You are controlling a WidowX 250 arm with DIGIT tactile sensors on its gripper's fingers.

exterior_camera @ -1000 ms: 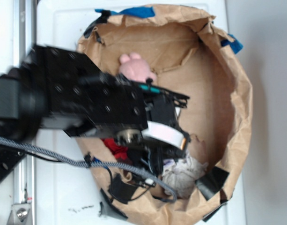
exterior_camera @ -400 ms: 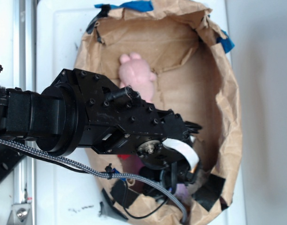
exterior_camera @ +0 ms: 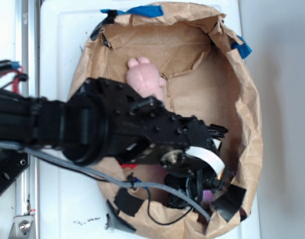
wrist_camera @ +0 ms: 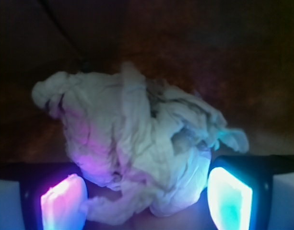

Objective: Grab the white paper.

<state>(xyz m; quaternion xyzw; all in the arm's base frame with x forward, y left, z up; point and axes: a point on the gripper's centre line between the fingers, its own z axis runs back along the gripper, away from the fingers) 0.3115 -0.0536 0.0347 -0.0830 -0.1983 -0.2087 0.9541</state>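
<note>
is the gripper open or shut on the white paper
Open. In the wrist view the gripper has its glowing fingers apart, the white paper sitting between them, not yet squeezed.

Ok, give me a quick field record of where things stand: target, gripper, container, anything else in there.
target: white paper, crumpled wad on the bag floor
gripper: gripper open, one finger on each side of the wad's lower part
contact: cannot tell
container: brown paper bag, open
other item: pink plush toy toward the far end, apart from the gripper
exterior view: arm hides the wad
</note>
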